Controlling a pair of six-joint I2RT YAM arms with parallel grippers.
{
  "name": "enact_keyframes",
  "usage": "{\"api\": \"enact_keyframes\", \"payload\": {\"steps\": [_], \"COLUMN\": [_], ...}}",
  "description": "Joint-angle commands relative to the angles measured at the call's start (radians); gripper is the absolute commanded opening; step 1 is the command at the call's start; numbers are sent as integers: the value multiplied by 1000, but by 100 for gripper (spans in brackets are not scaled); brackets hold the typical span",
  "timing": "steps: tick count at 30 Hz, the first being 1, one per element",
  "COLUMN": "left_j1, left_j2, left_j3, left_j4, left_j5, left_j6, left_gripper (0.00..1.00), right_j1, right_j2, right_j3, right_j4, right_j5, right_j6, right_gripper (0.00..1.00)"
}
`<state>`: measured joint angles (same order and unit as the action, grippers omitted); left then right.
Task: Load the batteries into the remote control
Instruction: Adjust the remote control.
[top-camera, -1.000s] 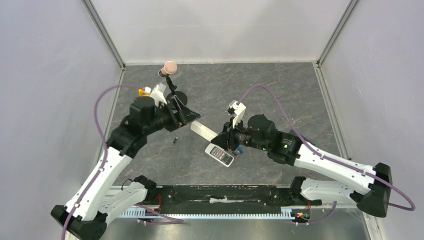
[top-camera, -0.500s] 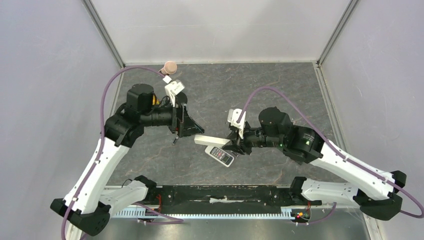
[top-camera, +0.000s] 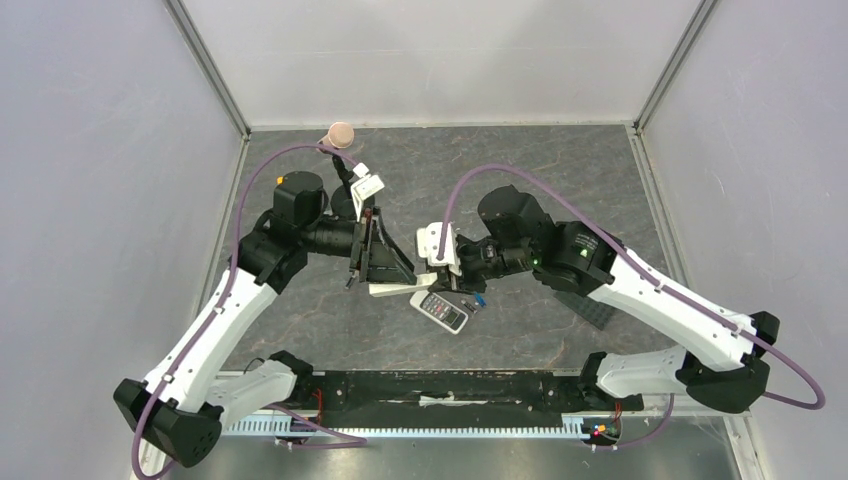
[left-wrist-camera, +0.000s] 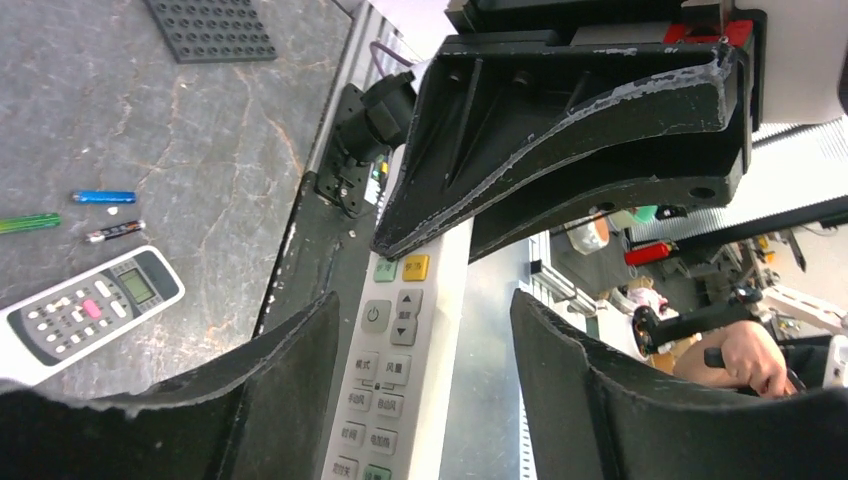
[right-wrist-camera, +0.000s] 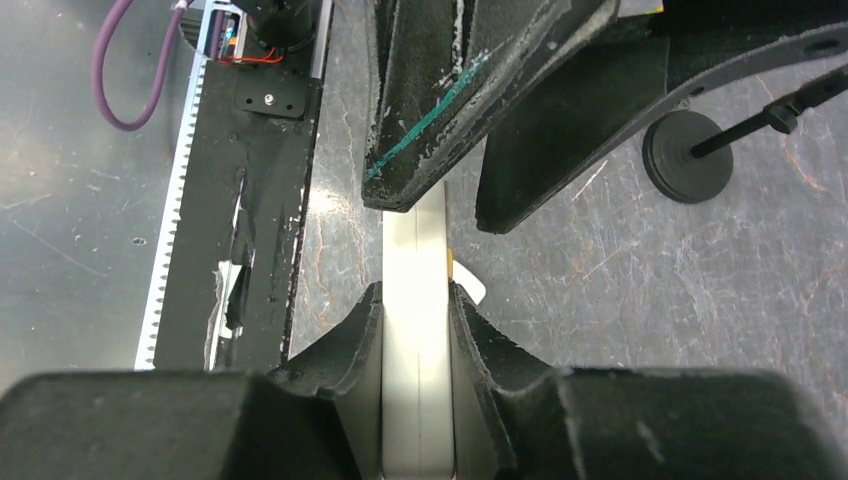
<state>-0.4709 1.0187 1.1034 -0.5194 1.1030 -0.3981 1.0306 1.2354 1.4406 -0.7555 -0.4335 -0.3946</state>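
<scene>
Grey desk (top-camera: 560, 180): batteries (left-wrist-camera: 103, 197) lying beside remote control (left-wrist-camera: 90, 305), apparently none loaded. Right gripper (right-wrist-camera: 415, 300) clamping slim white remote (right-wrist-camera: 414, 245); left gripper (left-wrist-camera: 425, 300) straddling it, jaws apart.

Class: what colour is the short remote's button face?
Dark grey, set in a white body; the remote control shows clearest in the left wrist view.

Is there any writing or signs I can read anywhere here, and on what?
On the long white remote: power symbol and up/down arrows on buttons; Chinese button labels too blurred to quote.
On the short remote: button and display markings too small to read.
</scene>
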Motion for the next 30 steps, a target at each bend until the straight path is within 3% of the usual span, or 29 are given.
{"api": "enact_keyframes", "payload": {"steps": [1,13,17,22,27,30], "left_j1": [-1,-2,-3,-2,-2,-2], "left_j2": [-33,-48,-57,-68,-58,-69], "left_j3": [-38,-69,-74,-72,-70,-67], "left_j4": [145,145,147,124,124,122], "left_j5": [122,180,207,227,230,212], "left_j6": [-90,-46,-35,1,-4,-1], "left_gripper": [67,62,48,43,6,2], "right_j1": [4,5,5,4,5,5], "right_j2": [-2,9,16,22,22,24], "right_j3": [69,116,124,143,157,162], "right_j4": [0,-26,-28,-29,-26,-11], "right_j5": [-68,-101,-88,-91,-70,-38], "right_j6": [-87,-160,-165,-171,-159,-127], "right_gripper": [0,0,0,0,2,10]}}
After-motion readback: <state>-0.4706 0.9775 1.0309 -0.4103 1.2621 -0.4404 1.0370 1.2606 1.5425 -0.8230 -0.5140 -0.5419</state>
